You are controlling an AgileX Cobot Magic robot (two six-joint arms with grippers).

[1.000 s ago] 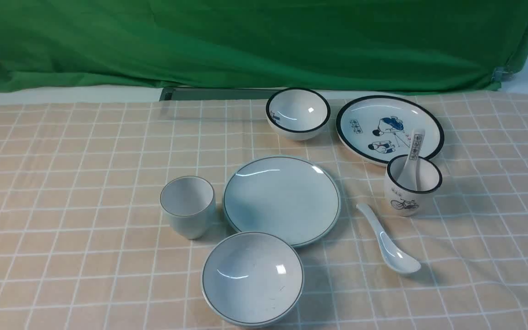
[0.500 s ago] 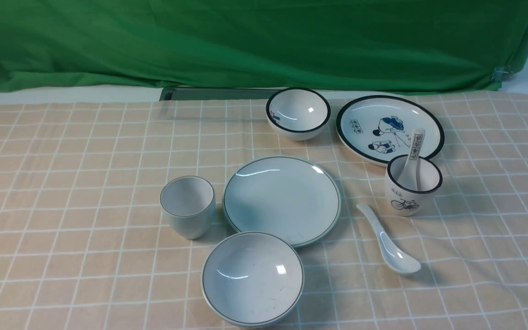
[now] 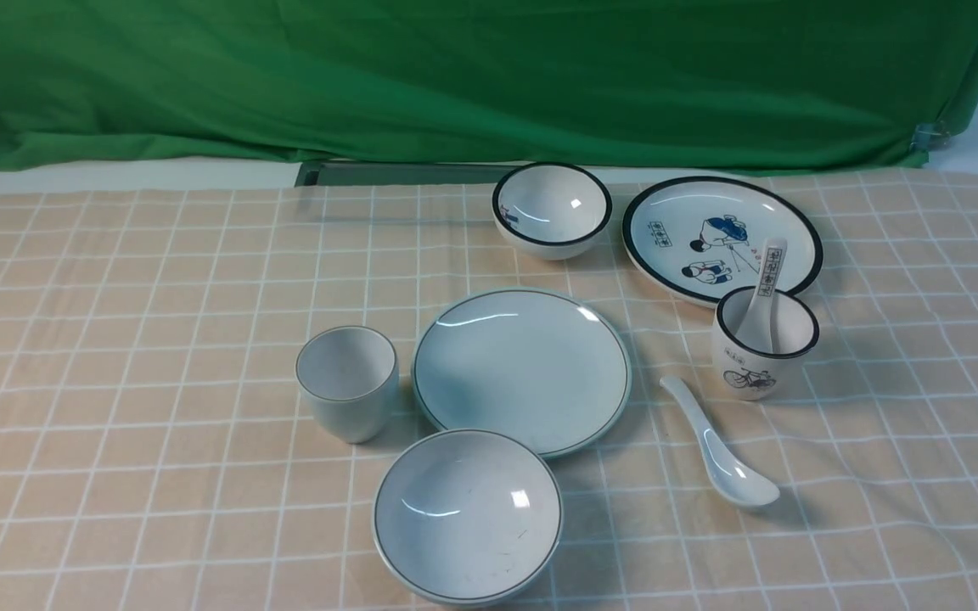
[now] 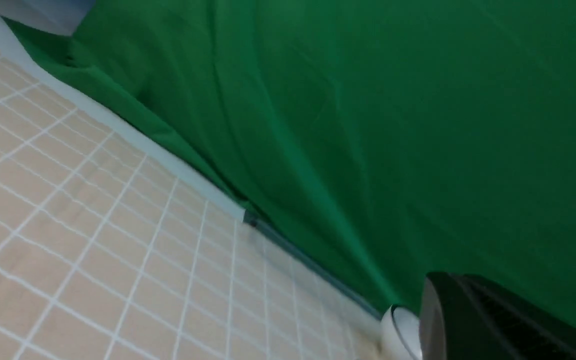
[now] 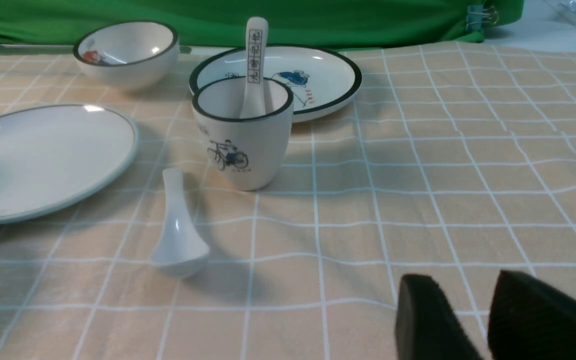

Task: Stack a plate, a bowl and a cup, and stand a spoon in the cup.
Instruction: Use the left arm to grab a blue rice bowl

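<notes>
The plain plate (image 3: 523, 369) lies mid-table. The plain bowl (image 3: 468, 513) sits just in front of it, and the plain cup (image 3: 347, 382) stands upright at its left. Right of the plate lies the plain spoon (image 3: 718, 445), scoop toward me. None of these is stacked or held. Neither arm shows in the front view. In the right wrist view my right gripper (image 5: 460, 285) hangs open and empty over bare cloth, with the spoon (image 5: 178, 235) and plate (image 5: 43, 155) some way beyond it. My left gripper (image 4: 448, 300) shows as one dark shut mass, facing the green backdrop.
At the back right are a black-rimmed bowl (image 3: 552, 210), a cartoon plate (image 3: 722, 238) and a bicycle cup (image 3: 765, 339) holding a printed spoon (image 3: 767, 280). A green cloth (image 3: 489, 76) hangs behind the table. The checked tablecloth (image 3: 115, 297) is wrinkled at the right.
A dark piece at the lower left edge of the front view has slipped out of sight. The dishes have not moved.
</notes>
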